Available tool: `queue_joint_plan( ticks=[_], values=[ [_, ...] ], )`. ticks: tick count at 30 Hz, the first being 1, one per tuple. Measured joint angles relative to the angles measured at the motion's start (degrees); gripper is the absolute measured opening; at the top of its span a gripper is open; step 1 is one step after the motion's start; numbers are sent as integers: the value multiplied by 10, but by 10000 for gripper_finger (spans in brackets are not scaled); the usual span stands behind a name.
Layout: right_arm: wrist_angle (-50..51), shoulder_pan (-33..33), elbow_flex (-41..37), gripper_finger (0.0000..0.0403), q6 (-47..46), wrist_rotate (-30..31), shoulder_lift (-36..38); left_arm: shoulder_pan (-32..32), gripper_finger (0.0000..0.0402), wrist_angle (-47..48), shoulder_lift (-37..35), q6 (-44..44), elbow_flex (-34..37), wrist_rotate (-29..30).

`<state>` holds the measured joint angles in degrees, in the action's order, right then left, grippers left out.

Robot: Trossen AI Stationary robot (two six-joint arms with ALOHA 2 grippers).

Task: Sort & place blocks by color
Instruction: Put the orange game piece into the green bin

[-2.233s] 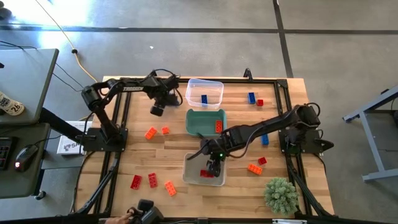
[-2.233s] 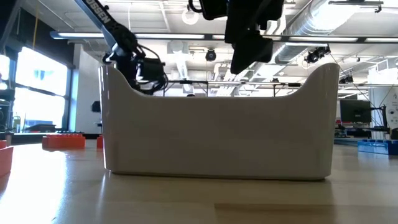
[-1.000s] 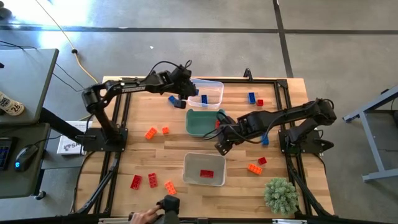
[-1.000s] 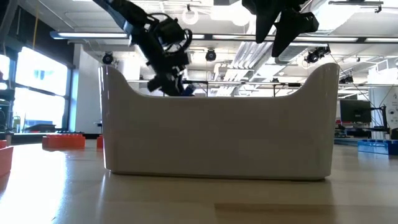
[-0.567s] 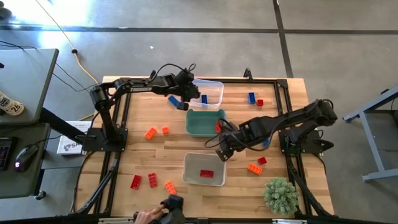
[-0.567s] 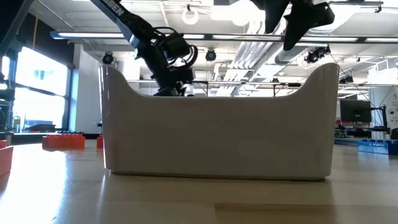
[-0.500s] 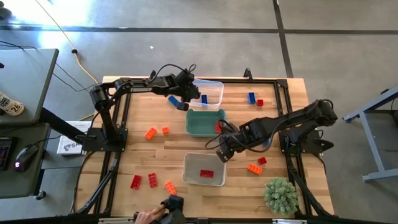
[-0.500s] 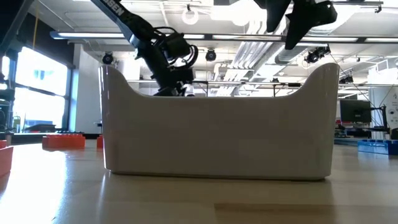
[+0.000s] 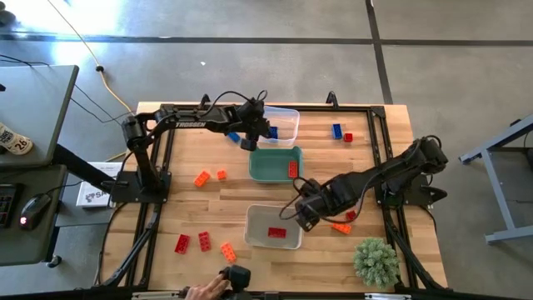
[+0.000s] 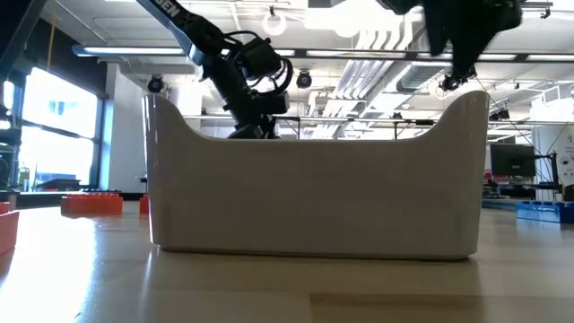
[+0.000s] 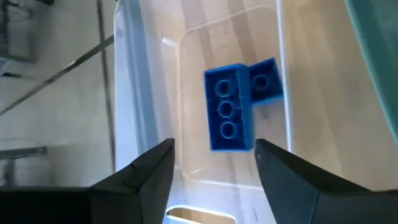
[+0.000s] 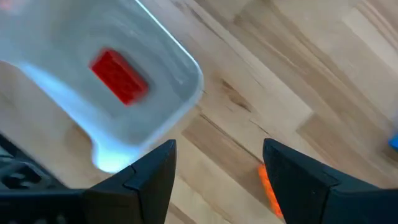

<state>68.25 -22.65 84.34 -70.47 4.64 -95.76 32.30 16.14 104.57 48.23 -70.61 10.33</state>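
Landmark: teal bin (image 9: 276, 162), centre of table.

- Left gripper (image 9: 252, 133): over the near-left edge of the clear bin (image 9: 284, 118), which sits just behind the teal bin. Fingers (image 11: 147, 176) spread wide, nothing between them.
- Blue blocks (image 11: 228, 107): two, inside the clear bin, touching in an L. The longer one shows three studs in a row, its long axis along the bin's length; the shorter square one (image 11: 266, 79) abuts one end.
- Right gripper (image 9: 306, 212): in front and right of the teal bin, beside the grey bin (image 9: 253, 227). Fingers (image 12: 143, 174) parted, empty.
- Red block (image 12: 118, 76): lying in the grey bin, long axis left-right.
- Orange block (image 9: 341, 226): on the table just right of the right gripper.
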Motion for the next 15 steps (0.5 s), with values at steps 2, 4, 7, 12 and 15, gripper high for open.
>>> queue_joint_plan(
  ticks=[2, 4, 7, 12, 15],
  values=[
    [7, -7, 0, 228, 4, -1, -5, -7, 220, -1, 0, 0, 0, 24],
    [17, -14, 0, 228, 17, -2, -10, -13, 224, 0, 0, 0, 0, 43],
    [25, -21, 0, 228, 31, -7, -19, -24, 225, 5, -5, 0, 0, 72],
    [54, -26, 0, 228, 35, -14, -29, -49, 225, 6, -25, -15, 0, 117],
    [70, -30, 0, 228, 43, -14, -30, -60, 225, 17, -44, -38, 0, 135]
  ],
)
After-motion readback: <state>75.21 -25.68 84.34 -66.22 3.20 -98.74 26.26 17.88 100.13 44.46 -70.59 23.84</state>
